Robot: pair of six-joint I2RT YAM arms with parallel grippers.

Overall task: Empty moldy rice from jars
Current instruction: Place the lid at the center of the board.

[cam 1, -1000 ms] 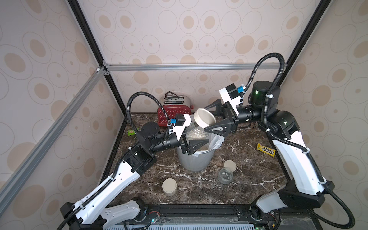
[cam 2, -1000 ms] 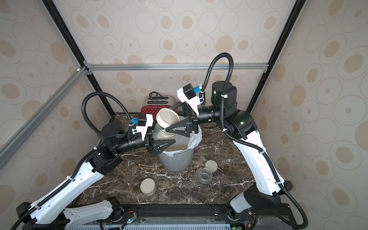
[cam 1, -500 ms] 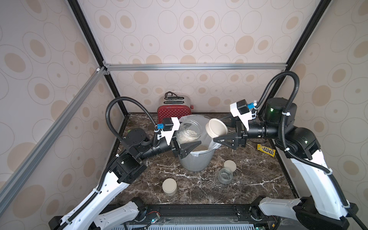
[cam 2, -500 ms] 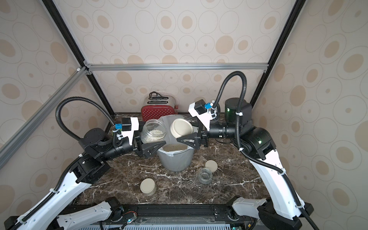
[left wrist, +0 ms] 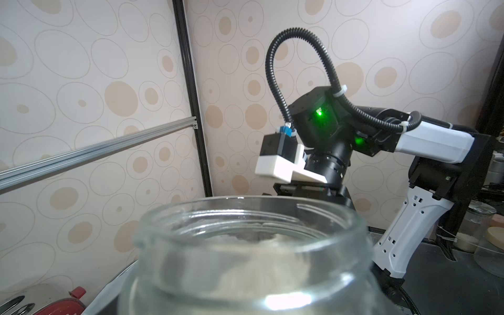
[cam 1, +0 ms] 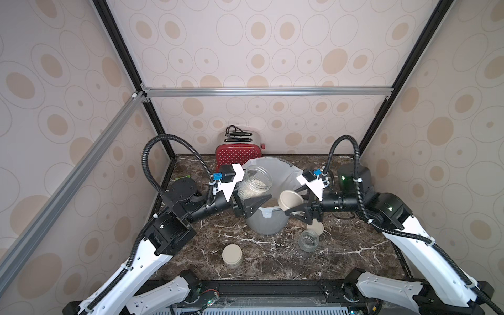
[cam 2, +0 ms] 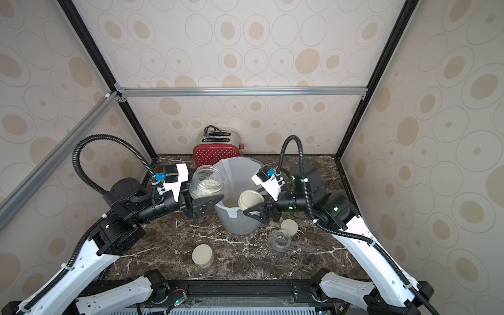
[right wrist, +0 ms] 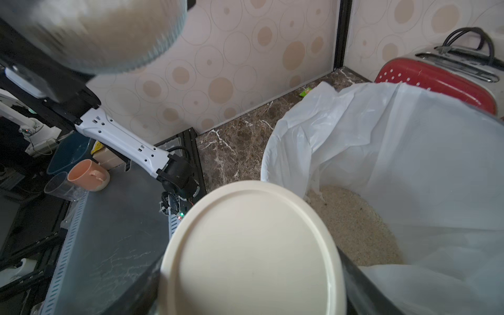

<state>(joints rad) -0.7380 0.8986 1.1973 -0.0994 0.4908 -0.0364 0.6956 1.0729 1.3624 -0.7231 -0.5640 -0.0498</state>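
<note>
Left end effector (cam 1: 256, 191) clamped on open jar (cam 1: 255, 177), rice (cam 1: 256, 183) inside, above bin (cam 1: 266, 229) left side. Right end effector (cam 1: 293, 203) gripping lid (cam 1: 289, 200).

Red dotted toaster (cam 1: 237, 158) at the back wall, white-lined grey bin (cam 1: 266, 226) before it, dark marble tabletop (cam 1: 272, 264), orange mug (right wrist: 84, 174) beyond the table

1. The left arm (cam 1: 141, 261) and right arm (cam 1: 425, 256) have glossy white shells on the long links and matte black housings at the joints.
2. A black ribbed cable hose (cam 1: 163, 139) arches over each arm, fastened with white zip ties (cam 1: 357, 180).
3. Each wrist carries a white angular bracket (cam 1: 231, 181) with a black camera block and a blue connector (cam 1: 217, 176).
4. Green lights (left wrist: 319, 112) glow on the right arm's black housing.
5. The jaws are black and wedge-shaped.
</note>
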